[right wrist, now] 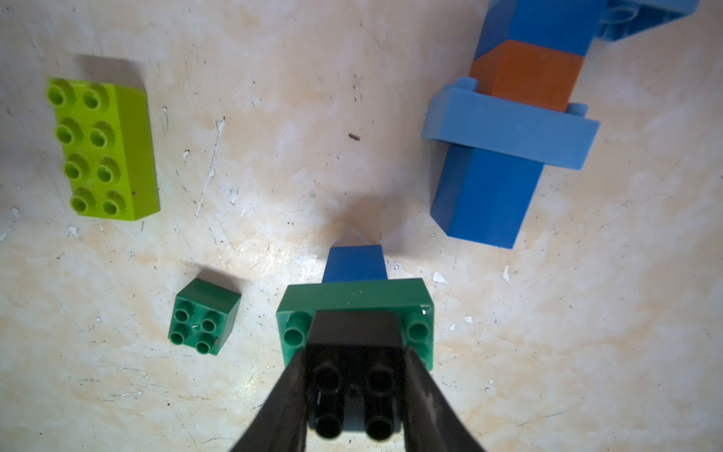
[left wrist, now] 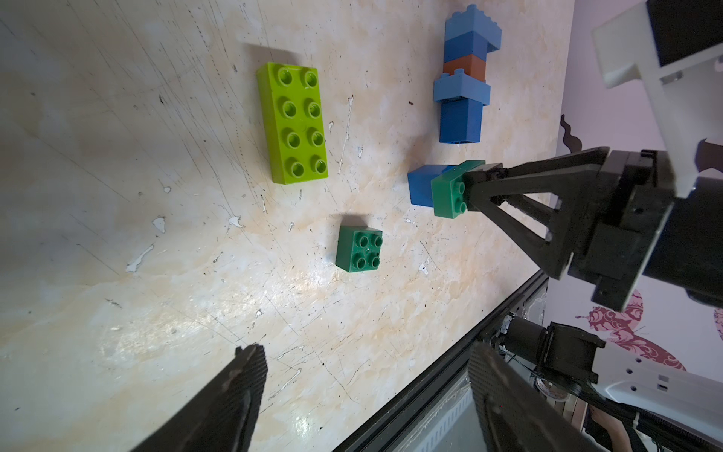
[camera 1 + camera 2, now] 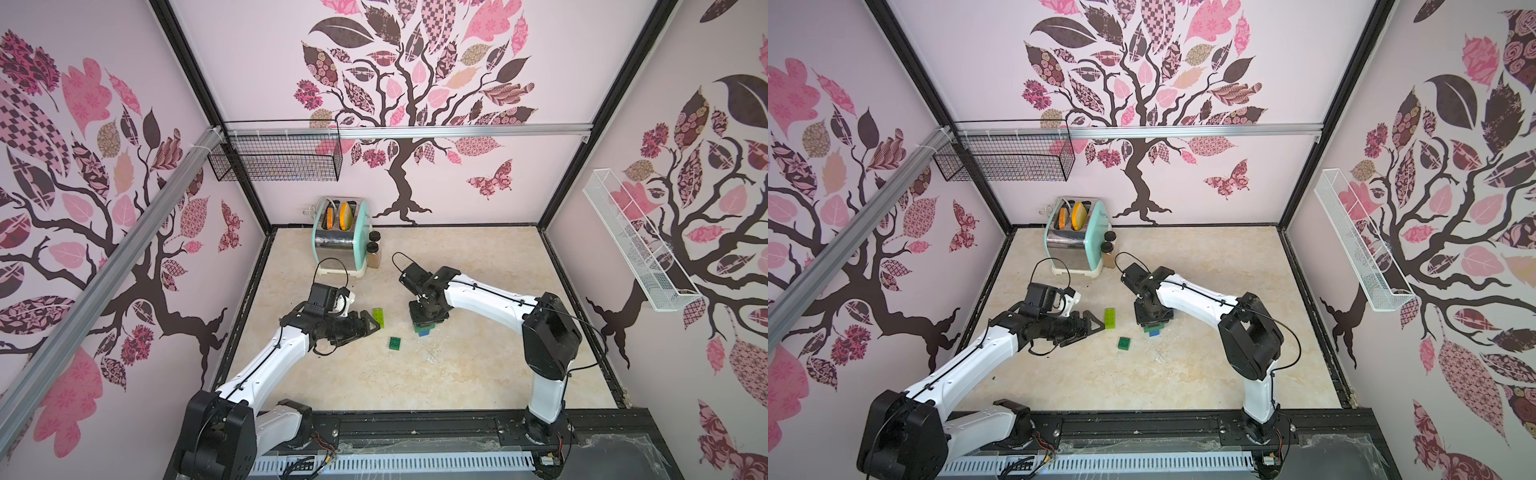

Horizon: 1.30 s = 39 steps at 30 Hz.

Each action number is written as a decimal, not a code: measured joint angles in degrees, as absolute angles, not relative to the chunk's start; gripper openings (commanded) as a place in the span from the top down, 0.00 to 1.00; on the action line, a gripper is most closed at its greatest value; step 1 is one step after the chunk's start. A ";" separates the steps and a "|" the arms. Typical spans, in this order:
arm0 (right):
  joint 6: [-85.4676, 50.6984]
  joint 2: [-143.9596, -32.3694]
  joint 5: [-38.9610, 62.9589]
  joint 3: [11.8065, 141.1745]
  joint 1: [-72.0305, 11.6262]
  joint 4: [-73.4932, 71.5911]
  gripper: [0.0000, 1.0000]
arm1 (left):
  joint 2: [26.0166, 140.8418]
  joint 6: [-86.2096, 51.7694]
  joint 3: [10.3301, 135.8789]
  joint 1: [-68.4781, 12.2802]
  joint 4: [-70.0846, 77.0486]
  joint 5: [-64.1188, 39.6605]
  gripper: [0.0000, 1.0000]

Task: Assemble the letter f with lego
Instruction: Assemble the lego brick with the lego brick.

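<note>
Where the lime brick [image 3: 378,319] lies flat and studs-up on the table [image 3: 478,374], everything else can be placed from it. On the right arm's side of it, near but apart, stands a small stack: a blue brick [image 1: 355,263] at the bottom, a dark green oblong brick [image 1: 354,299] across it, and a black brick [image 1: 354,332] on top. The right claw [image 1: 355,364] comes straight down on this stack, its fingers [image 1: 289,383] drawn in against two opposite sides of the black brick, gripping it. A dark green square brick [image 2: 359,248] sits alone, studs up, off the lime brick's end nearest the robot's bases, roughly between it and the stack. Farther from the lime brick than the stack, a column of blue, light blue and orange-brown bricks [image 2: 463,86] lies on its side on the table. The left claw [image 2: 364,352] hovers just beside the lime brick, on the side away from the stack, its jaws spread wide and holding nothing.
</note>
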State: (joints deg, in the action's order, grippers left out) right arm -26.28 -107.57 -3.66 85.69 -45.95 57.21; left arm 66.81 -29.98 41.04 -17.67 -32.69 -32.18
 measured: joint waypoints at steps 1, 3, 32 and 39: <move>-26.26 -107.57 -3.66 85.67 -45.95 57.28 0.58 | 66.81 -29.98 41.04 -17.67 -32.69 -32.18 0.15; -26.22 -107.57 -3.68 85.69 -45.95 57.45 0.57 | 66.81 -29.98 41.04 -17.67 -32.69 -32.18 0.15; -25.21 -107.63 -3.62 87.29 -45.95 58.30 0.61 | 66.92 -29.98 41.04 -17.67 -32.69 -32.21 0.15; -24.97 -107.98 -3.70 87.29 -45.95 58.57 0.61 | 66.92 -29.98 41.04 -17.67 -32.69 -32.18 0.15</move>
